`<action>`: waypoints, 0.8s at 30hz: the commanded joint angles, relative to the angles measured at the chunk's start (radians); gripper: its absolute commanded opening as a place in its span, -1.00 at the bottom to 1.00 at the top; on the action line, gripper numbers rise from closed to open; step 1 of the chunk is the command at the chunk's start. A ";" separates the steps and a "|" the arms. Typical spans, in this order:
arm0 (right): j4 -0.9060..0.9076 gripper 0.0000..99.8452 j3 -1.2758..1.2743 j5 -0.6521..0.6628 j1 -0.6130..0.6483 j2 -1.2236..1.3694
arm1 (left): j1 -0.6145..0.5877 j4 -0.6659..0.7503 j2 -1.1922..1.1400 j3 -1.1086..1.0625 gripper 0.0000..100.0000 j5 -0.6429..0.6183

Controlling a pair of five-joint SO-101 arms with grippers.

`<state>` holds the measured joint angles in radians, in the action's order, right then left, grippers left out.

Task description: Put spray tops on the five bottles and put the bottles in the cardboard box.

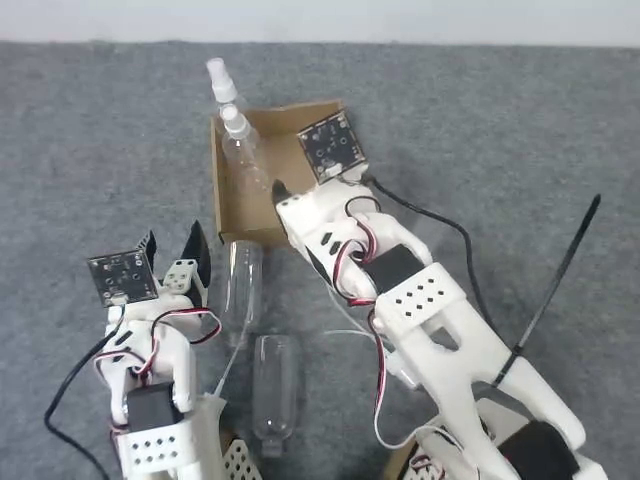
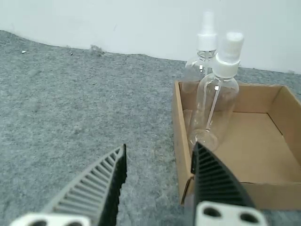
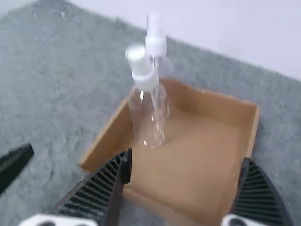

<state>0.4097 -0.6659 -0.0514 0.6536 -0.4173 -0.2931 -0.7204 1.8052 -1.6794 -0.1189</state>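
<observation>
Left end effector (image 2: 159,148): black ribbed jaws part open, empty, near-left of the box.
Two uncapped clear plastic bottles lie on the grey felt table (image 1: 100,130), one (image 1: 243,283) just short of the box and one (image 1: 275,385) nearer the arm bases; tops and boxing are pending.
Brown cardboard box (image 1: 285,122): clear bottle with white spray top (image 1: 240,140) upright in the far-left corner. A second capped bottle (image 1: 222,82) stands close behind; whether it is inside cannot be told.
Right end effector (image 3: 186,157): wide open, empty, above the box.
Judged under half done.

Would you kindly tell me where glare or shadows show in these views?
High view: even light, no hard shadows on the mat; pale sheen on a lying bottle. Left wrist view: white glints on the capped bottle in the box. Right wrist view: glints near that bottle's base too.
</observation>
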 commanded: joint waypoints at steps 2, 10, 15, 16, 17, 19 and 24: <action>0.200 -0.40 0.095 0.072 -0.058 -0.064 | -0.003 0.037 0.021 0.012 -0.58 0.008; 0.397 -0.40 0.167 0.161 -0.222 -0.056 | -0.003 0.037 0.023 0.012 -0.58 0.008; 0.501 -0.40 0.167 0.322 -0.248 -0.053 | -0.005 0.037 0.023 0.012 -0.58 0.006; 0.519 -0.40 0.169 0.358 -0.257 -0.054 | -0.005 0.037 0.023 0.012 -0.58 0.006; 0.535 -0.40 0.169 0.391 -0.269 -0.054 | -0.005 0.037 0.023 0.012 -0.58 0.005; 0.562 -0.40 0.169 0.462 -0.295 -0.056 | -0.005 0.037 0.023 0.012 -0.58 0.005; 0.648 -0.40 0.169 0.652 -0.321 -0.053 | -0.005 0.037 0.025 0.010 -0.58 0.005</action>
<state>0.9897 -0.5738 0.4549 0.3575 -0.4173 -0.2931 -0.7204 1.8052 -1.6809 -0.1189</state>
